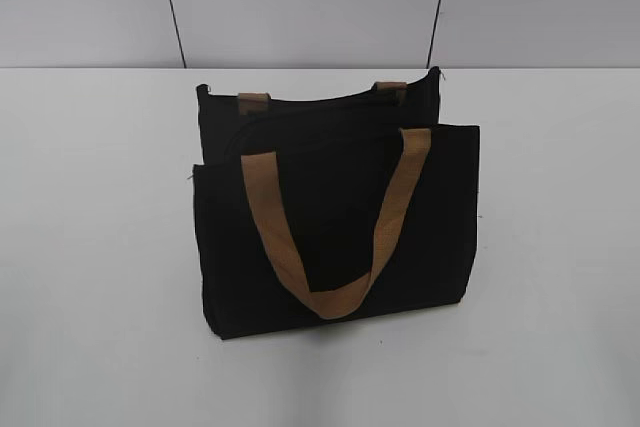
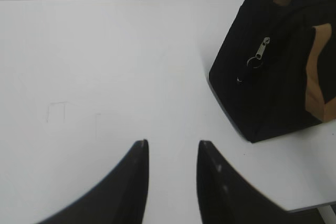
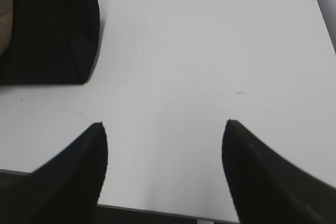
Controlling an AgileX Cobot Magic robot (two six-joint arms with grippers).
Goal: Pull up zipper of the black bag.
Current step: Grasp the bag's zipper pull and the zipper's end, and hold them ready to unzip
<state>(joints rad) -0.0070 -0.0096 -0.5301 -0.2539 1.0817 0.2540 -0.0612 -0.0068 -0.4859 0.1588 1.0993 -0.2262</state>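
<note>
On the table (image 1: pixel 90 247) the bag (image 1: pixel 335 237) stands untouched, its zipper (image 2: pixel 261 52) pull hanging at the bag's left end. Left gripper (image 2: pixel 172 150) and right gripper (image 3: pixel 164 132), both spread, hover beside the bag; nothing seems started.

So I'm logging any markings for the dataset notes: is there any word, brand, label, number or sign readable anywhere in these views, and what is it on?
None: no readable text in any view.
The black bag shows plain fabric and tan straps, with no logo or tag in sight.
The zipper pull is bare metal; any stamp on it is too small to tell.
The white table has only faint scuff lines, no writing.
</note>
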